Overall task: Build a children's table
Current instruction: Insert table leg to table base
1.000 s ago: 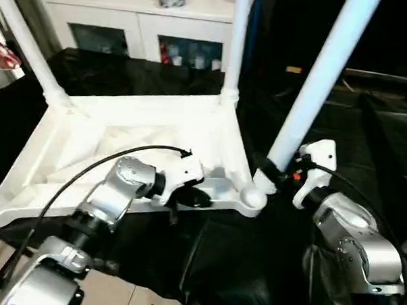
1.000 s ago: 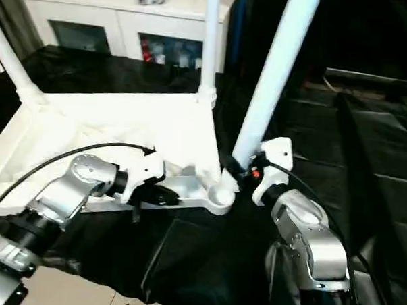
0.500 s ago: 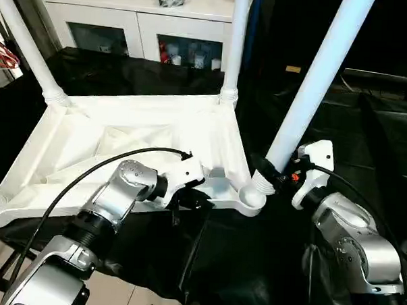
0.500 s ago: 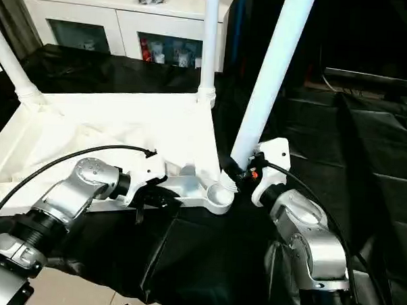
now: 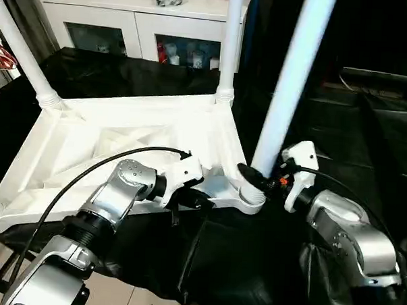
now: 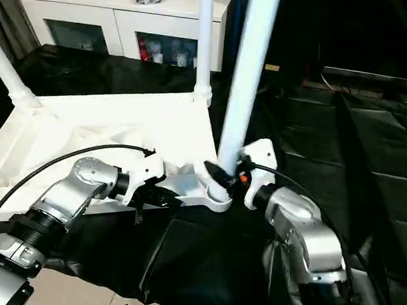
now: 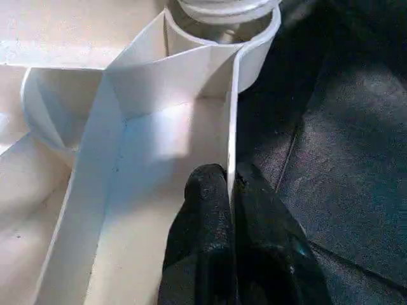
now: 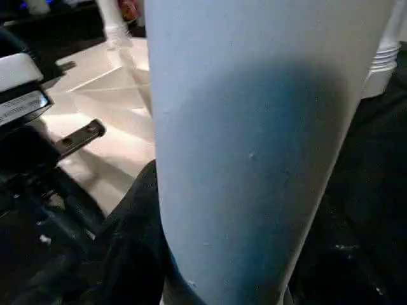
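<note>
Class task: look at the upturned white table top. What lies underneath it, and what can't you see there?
Under the table top lies a black cloth, spreading out past the near rim and right side. What the cloth rests on, and anything beneath the top's middle, is covered.

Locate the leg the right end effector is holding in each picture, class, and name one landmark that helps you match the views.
Left eye view: the held leg rises right of centre.
Right eye view: it stands at centre.
Left wrist view: its ribbed end sits over the corner socket.
Right wrist view: it looms large in front.
Shared landmark: the tabletop rim, pinched by the left end effector.
</note>
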You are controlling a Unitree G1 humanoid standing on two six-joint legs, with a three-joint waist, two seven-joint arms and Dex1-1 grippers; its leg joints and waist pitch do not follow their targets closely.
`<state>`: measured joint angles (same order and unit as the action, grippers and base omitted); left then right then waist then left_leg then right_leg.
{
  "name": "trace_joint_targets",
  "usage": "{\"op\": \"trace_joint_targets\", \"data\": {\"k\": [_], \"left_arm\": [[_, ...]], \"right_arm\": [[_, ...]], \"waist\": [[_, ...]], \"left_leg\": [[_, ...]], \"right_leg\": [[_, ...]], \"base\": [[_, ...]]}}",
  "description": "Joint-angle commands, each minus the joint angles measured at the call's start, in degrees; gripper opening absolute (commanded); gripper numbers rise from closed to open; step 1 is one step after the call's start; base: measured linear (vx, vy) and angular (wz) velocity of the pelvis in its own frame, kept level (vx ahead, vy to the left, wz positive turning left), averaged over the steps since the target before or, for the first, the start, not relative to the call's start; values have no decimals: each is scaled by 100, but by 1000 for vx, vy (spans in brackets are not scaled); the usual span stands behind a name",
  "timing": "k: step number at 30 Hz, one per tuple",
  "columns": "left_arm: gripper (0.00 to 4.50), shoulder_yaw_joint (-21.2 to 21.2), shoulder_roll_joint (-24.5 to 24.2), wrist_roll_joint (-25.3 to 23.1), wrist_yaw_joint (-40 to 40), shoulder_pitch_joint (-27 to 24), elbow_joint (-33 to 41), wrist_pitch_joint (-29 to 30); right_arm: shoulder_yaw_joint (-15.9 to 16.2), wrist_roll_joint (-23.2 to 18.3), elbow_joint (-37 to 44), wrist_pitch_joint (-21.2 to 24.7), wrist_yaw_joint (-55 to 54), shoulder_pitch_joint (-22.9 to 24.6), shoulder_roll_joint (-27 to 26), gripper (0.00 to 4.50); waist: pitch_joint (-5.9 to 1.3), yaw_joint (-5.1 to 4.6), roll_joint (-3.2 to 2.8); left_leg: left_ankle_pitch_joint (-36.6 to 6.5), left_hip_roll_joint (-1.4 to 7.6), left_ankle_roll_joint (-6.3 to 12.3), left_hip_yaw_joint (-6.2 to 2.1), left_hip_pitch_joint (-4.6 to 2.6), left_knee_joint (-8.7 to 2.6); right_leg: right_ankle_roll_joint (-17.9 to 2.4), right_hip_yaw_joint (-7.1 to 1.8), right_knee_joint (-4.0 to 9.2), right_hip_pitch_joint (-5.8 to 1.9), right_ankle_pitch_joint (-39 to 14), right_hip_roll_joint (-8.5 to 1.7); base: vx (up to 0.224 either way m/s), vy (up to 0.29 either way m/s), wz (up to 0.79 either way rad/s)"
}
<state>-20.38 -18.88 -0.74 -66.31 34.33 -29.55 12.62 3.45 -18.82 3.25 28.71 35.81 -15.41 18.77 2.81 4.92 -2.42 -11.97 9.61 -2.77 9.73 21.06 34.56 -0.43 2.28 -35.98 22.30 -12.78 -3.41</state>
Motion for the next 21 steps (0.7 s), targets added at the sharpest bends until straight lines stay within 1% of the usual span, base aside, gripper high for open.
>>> {"op": "trace_joint_targets", "data": {"k": [1, 2, 4, 7, 8, 9, 11, 12, 14, 15, 16, 17, 19, 20, 21], "left_arm": [[0, 273, 80, 279, 150, -58, -55, -28], [0, 273, 83, 278, 156, -58, -56, -29], [0, 279, 142, 245, 271, -62, -63, -70], [0, 333, 243, 249, 407, -44, -89, 2], [0, 333, 243, 249, 407, -44, -89, 2], [0, 348, 322, 216, 529, -32, -153, -35], [0, 340, 327, 206, 538, -39, -157, -49], [0, 326, 326, 192, 541, -45, -156, -61], [0, 334, 345, 200, 568, -50, -159, -55], [0, 336, 363, 213, 576, -48, -167, -39], [0, 335, 378, 224, 586, -43, -175, -35], [0, 338, 387, 232, 590, -39, -180, -29], [0, 352, 414, 231, 585, -22, -207, -22], [0, 353, 417, 229, 580, -20, -212, -21], [0, 335, 405, 212, 560, -11, -217, -12]], "right_arm": [[121, 53, -157, 35, 80, -118, 63, 191], [124, 63, -171, 28, 78, -122, 64, 191], [147, 238, -484, -118, 0, -225, 43, 191], [110, 316, -780, -259, -34, -322, -14, 191], [110, 316, -780, -259, -34, -322, -14, 191], [123, 374, -975, -361, -16, -355, -23, 191], [124, 372, -990, -367, -12, -354, -23, 190], [119, 363, -1005, -376, -10, -353, -31, 190], [106, 353, -1068, -417, -19, -369, -49, 190], [89, 346, -1161, -482, -14, -395, -75, 190], [48, 316, -1268, -570, -10, -418, -121, 190], [21, 293, -1315, -608, -5, -426, -145, 190], [-91, 208, -1474, -767, 25, -434, -208, 190], [-116, 191, -1499, -798, 30, -428, -215, 190], [-171, 149, -1545, -853, 49, -401, -221, 190]], "waist": [[-371, 28, 86], [-371, 25, 87], [-374, 29, 82], [-379, 29, 71], [-380, 23, 80], [-383, 25, 85], [-386, 30, 76], [-383, 31, 83], [-386, 35, 55], [-381, 30, 61], [-384, 26, 64], [-378, 15, 49], [-376, 8, 62], [-377, 12, 47], [-387, 11, 52]], "left_leg": [[-150, 324, 357, -110, -22, -361], [-133, 317, 359, -114, -13, -360], [-173, 318, 341, -101, -29, -352], [-111, 322, 357, -108, -14, -349], [-108, 320, 366, -105, -15, -347], [-94, 315, 389, -101, -14, -341], [-83, 308, 409, -102, -9, -336], [-80, 310, 423, -104, -8, -338], [-107, 316, 427, -108, -16, -338], [-143, 319, 419, -106, -17, -343], [-158, 319, 417, -105, -18, -343], [-225, 319, 390, -105, -15, -348], [-271, 317, 383, -102, -16, -350], [-272, 317, 384, -105, -16, -349], [-207, 319, 401, -107, -14, -344]], "right_leg": [[-1478, -275, 338, -331, 449, -506], [-1483, -272, 332, -335, 449, -506], [-1526, -273, 348, -319, 339, -514], [-1523, -269, 328, -330, 439, -507], [-1521, -268, 329, -329, 457, -504], [-1525, -269, 329, -332, 489, -506], [-1534, -267, 330, -341, 489, -509], [-1517, -268, 333, -340, 483, -504], [-1509, -267, 333, -334, 444, -506], [-1519, -265, 342, -331, 409, -506], [-1526, -264, 343, -332, 389, -507], [-1541, -260, 355, -327, 308, -510], [-1549, -264, 364, -332, 241, -512], [-1545, -264, 364, -334, 226, -513], [-1547, -265, 351, -338, 319, -507]], "base": [[0, 0, 0], [0, 0, 0], [0, 0, 0], [0, 0, 0], [0, 0, 0], [0, 0, 0], [0, 0, 0], [0, 0, 0], [0, 0, 0], [0, 0, 0], [0, 0, 0], [0, 0, 0], [0, 0, 0], [0, 0, 0], [0, 0, 0]]}}
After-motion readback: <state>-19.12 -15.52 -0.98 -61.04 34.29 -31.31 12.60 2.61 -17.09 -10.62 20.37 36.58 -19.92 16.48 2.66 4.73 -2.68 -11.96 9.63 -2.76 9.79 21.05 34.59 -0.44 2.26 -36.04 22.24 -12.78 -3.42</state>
